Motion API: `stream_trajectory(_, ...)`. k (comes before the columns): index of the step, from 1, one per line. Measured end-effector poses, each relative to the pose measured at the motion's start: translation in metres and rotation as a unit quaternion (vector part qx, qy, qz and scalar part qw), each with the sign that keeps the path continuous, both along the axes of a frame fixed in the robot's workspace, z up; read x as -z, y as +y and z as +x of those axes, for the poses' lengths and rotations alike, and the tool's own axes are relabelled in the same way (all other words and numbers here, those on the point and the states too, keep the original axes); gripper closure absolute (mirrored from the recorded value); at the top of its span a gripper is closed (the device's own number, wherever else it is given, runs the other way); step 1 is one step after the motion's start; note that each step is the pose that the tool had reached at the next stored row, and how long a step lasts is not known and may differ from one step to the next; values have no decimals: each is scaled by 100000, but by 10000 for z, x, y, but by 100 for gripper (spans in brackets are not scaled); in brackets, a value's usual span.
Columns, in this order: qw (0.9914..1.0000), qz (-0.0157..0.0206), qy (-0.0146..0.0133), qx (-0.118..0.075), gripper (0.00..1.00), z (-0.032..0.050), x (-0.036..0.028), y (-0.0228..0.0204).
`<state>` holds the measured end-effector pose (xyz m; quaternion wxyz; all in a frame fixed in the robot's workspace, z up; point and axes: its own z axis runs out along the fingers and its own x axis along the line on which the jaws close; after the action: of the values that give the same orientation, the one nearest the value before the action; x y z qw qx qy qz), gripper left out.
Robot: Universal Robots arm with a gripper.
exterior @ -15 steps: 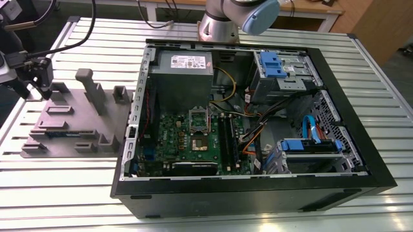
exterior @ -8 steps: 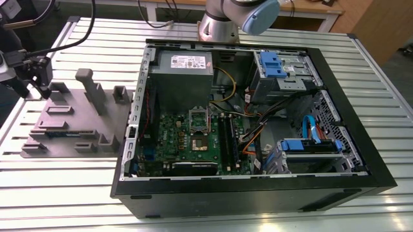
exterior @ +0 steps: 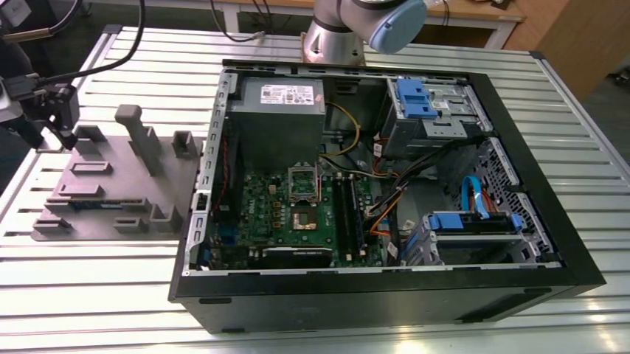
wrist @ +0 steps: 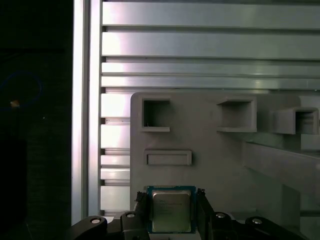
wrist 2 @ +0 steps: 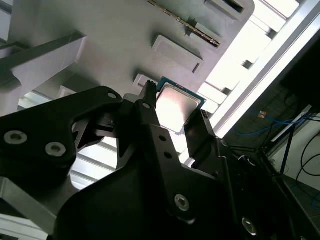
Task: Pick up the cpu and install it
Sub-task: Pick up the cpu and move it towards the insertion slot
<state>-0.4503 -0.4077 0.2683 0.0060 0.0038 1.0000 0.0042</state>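
The cpu (wrist: 171, 210) is a small square chip with a shiny metal top and a thin green rim. It sits between my gripper's (wrist: 171, 197) two black fingers, which press against two opposite edges. In the second wrist view the cpu (wrist 2: 175, 107) shows the same way inside my gripper (wrist 2: 174, 107), over the grey fixture plate (wrist 2: 115, 35). In the exterior view my gripper (exterior: 54, 136) hangs at the far left, over the back left corner of that plate (exterior: 108, 199). The chip is lifted off the plate.
An open black computer case (exterior: 394, 295) lies on the slatted metal table (exterior: 99, 295) to the exterior view's right of the plate. Its green motherboard has a cpu socket (exterior: 305, 215) with the metal frame (exterior: 303, 181) hinged up. Grey holders (exterior: 138, 136) stand on the plate.
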Motion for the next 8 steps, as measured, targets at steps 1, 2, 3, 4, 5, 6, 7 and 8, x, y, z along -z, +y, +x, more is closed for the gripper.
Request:
stream_trajectory(1, 100000, 2, -3, 1, 53, 0, -1, 0)
stream_trajectory(2, 100000, -3, 6, 2, 53, 0, -4, 0)
stream_trajectory(3, 100000, -4, 10, 0, 53, 0, -7, 0)
stream_trajectory(4, 100000, -6, 12, 2, 53, 0, -9, 0)
stream_trajectory(5, 100000, -5, 11, 1, 53, 0, -10, 0)
stream_trajectory(6, 100000, -8, 12, 0, 53, 0, -13, 0)
stream_trajectory(7, 100000, -5, 4, 2, 53, 0, -14, 0)
stream_trajectory(8, 100000, -2, 5, 1, 53, 0, -16, 0)
